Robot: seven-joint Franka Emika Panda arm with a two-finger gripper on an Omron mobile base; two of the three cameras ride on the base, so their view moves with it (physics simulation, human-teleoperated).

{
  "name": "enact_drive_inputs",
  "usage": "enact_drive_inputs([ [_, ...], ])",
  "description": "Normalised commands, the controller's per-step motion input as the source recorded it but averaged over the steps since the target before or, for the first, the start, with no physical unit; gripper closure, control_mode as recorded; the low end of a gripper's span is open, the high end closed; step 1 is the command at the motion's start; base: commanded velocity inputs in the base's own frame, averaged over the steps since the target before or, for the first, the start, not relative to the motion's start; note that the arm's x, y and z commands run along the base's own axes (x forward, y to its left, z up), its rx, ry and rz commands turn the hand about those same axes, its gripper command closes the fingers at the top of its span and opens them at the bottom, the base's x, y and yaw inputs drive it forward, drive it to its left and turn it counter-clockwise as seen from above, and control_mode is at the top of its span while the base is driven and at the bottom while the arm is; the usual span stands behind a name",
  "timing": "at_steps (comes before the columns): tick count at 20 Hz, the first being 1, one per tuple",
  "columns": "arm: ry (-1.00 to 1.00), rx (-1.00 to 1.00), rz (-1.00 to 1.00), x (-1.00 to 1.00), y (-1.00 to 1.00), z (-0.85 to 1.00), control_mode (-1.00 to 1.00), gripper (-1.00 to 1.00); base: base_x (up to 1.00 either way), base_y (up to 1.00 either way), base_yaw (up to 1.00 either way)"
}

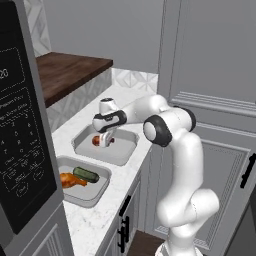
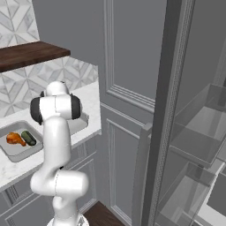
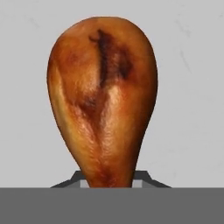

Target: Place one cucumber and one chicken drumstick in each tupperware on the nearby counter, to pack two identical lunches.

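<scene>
White marble counter (image 1: 100, 220) carries two tupperwares, the near one (image 1: 98, 190) holding drumstick and cucumber (image 1: 86, 174), while the end effector (image 1: 103, 143) clamps a second chicken drumstick (image 3: 103, 100) over the far tupperware (image 1: 122, 152).

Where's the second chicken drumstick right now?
In the gripper, shut on the drumstick over the far tupperware on the counter; the near tupperware already holds a drumstick and cucumber.

far tupperware (image 2: 81, 121) partly hidden behind the arm, drumstick (image 3: 103, 100) covering gripper (image 3: 109, 181) fingertips
</scene>
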Motion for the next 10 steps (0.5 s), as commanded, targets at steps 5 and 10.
enact_drive_inputs([
  [5,-0.01,-0.03,0.00,0.00,0.00,0.17,-1.00,-1.00,0.00,0.00,0.00],
  [10,-0.07,-0.01,0.00,-0.07,0.00,0.28,-1.00,-1.00,0.00,0.00,0.00],
])
